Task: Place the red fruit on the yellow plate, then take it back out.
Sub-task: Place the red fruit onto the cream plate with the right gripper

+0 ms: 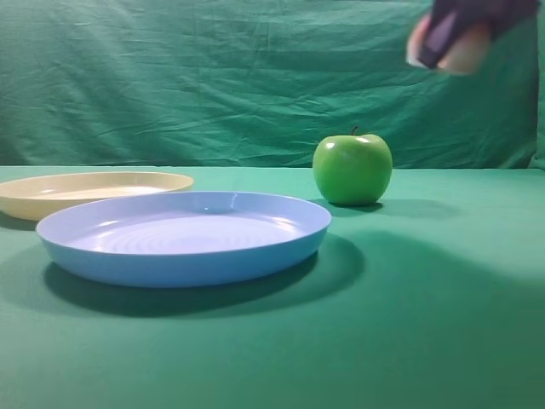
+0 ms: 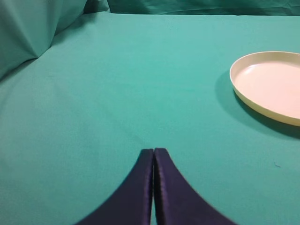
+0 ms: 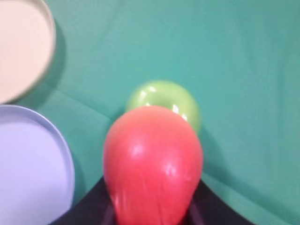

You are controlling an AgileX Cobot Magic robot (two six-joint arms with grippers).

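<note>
My right gripper (image 1: 447, 38) hangs high at the upper right, blurred, and is shut on the red fruit (image 1: 470, 51), whose pale peach side shows there. In the right wrist view the red fruit (image 3: 152, 164) fills the space between the dark fingers of the right gripper (image 3: 152, 208), well above the cloth. The yellow plate (image 1: 51, 203) lies empty at the far left; its rim also shows in the left wrist view (image 2: 246, 98) and the right wrist view (image 3: 50, 35). My left gripper (image 2: 153, 151) is shut on nothing, low over bare cloth, left of the plate.
A light blue plate (image 1: 170, 262) sits in front of the yellow one, its rim (image 3: 67, 161) at the left in the right wrist view. A shiny green apple (image 1: 352, 169) stands on the cloth right of it, below and left of the held fruit (image 3: 161, 93). Green cloth backs the scene.
</note>
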